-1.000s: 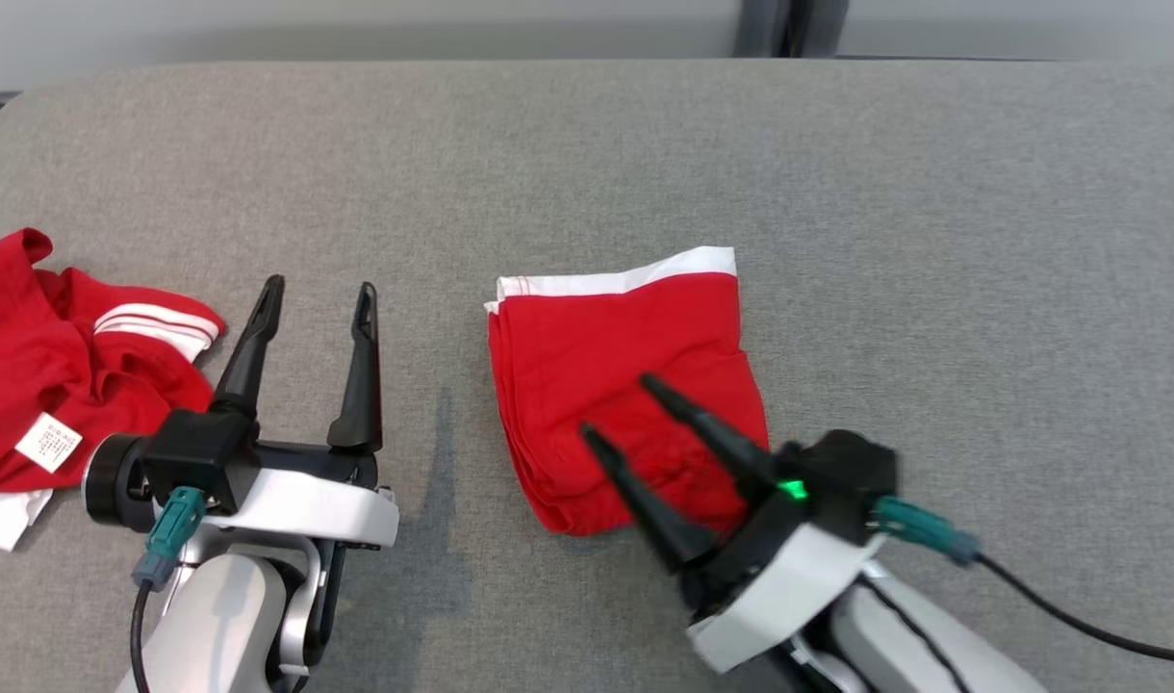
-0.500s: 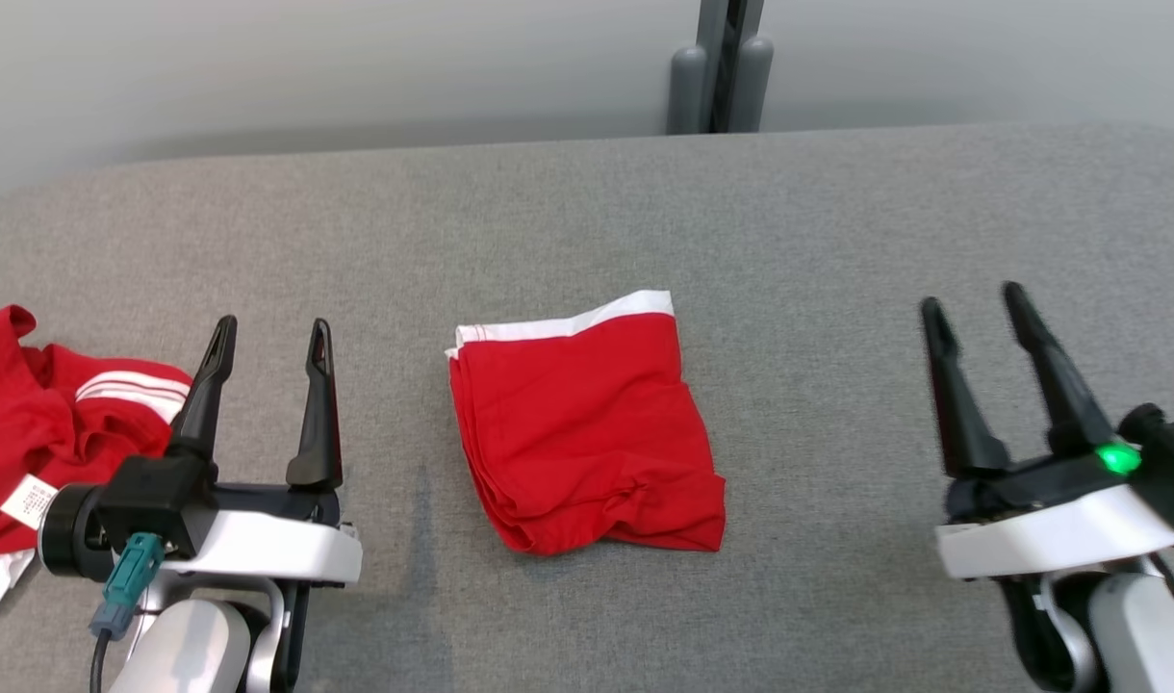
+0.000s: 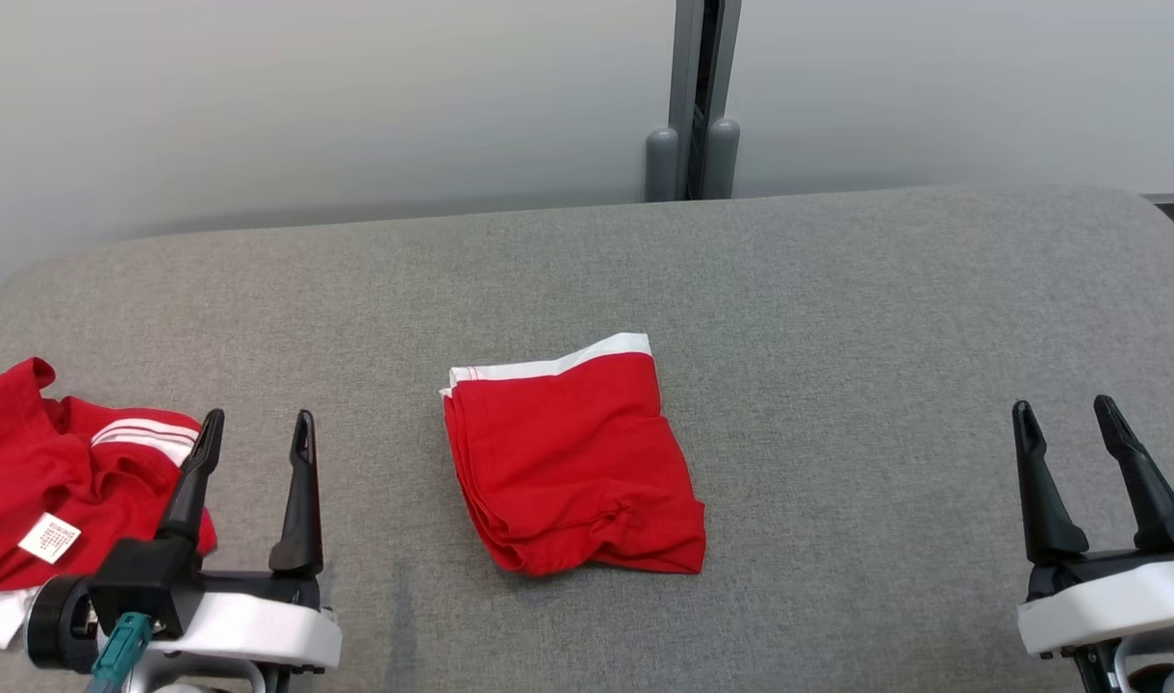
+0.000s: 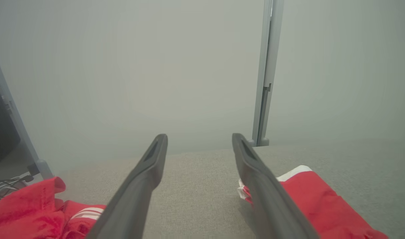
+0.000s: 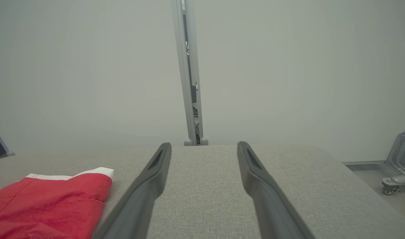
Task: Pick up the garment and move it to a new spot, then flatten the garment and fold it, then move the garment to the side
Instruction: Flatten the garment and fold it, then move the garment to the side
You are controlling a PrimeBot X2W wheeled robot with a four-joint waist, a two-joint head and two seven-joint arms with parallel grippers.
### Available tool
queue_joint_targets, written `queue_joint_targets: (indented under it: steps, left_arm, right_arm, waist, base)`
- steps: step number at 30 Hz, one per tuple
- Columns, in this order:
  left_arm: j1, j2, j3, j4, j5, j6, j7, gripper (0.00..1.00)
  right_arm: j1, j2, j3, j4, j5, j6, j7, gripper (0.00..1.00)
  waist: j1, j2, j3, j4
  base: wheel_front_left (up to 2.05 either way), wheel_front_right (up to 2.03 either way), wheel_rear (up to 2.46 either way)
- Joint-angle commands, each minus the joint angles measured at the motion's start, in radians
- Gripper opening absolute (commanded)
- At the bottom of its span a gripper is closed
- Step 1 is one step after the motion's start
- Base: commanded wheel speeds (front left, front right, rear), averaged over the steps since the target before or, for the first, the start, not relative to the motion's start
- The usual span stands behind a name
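**While Both Claws Stand Wide, the Folded Garment Lies Mid-Table**

As the head view shows it, the folded garment [image 3: 573, 462] lies flat on the grey, cloth-covered table [image 3: 837, 308], roughly midway between the two arms and touched by neither. It is red and folded to a rough rectangle. A white band [image 3: 548, 364] runs along its far edge, stacked layers show down its left side, and the near edge is a little rumpled.

The left gripper [image 3: 259, 416] sits at the lower left, its fingers pointing away from the robot and spread wide — nothing is between them but bare table. The right gripper [image 3: 1060, 404] sits at the lower right, well apart from the folded garment, its jaws likewise wide and holding nothing.

Toward the table's left end lies a crumpled garment [image 3: 58, 481], also red, with white stripes and a white label [image 3: 50, 537]. Its right edge passes behind the left gripper's outer finger in the head view.

Along the left wrist view, the folded garment shows just beyond the right-hand finger and the crumpled garment sits at the lower left. Along the right wrist view, the folded garment lies at the lower left, clear of both fingers, and a wheeled frame [image 5: 398, 179] stands on the floor past the table's rounded right end.

Behind the table rises a pale wall [image 3: 308, 115] — split by a grey post [image 3: 695, 96].
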Motion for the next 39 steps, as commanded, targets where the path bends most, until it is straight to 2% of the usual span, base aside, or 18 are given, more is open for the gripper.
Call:
queue_joint_targets:
  steps: [1,11,31,39]
  left_arm:
    - [0.016,0.009,0.007,-0.003,-0.004,0.007,-0.004,1.00]
    - [0.048,0.025,-0.004,-0.010,-0.004,-0.003,-0.006,1.00]
    - [0.030,0.028,-0.012,-0.017,-0.013,0.006,-0.001,1.00]
    - [0.017,0.029,-0.018,-0.029,-0.009,0.011,0.002,1.00]
  right_arm:
    - [0.015,0.000,-0.004,-0.001,-0.006,0.000,0.004,1.00]
    - [0.054,0.012,-0.002,-0.024,-0.013,0.000,0.026,1.00]
    - [0.039,0.012,-0.004,-0.020,-0.004,0.000,0.029,1.00]
    - [0.033,0.003,-0.014,-0.015,0.003,0.000,0.036,1.00]
  waist:
    - [0.0000,-0.0001,-0.015,0.003]
    - [0.0000,-0.0001,-0.045,0.017]
    - [0.0000,-0.0001,-0.034,0.031]
    - [0.0000,-0.0001,-0.025,0.057]
  base:
    - [0.00,0.00,0.00]
    - [0.00,0.00,0.00]
    - [0.00,0.00,0.00]
    - [0.00,0.00,0.00]
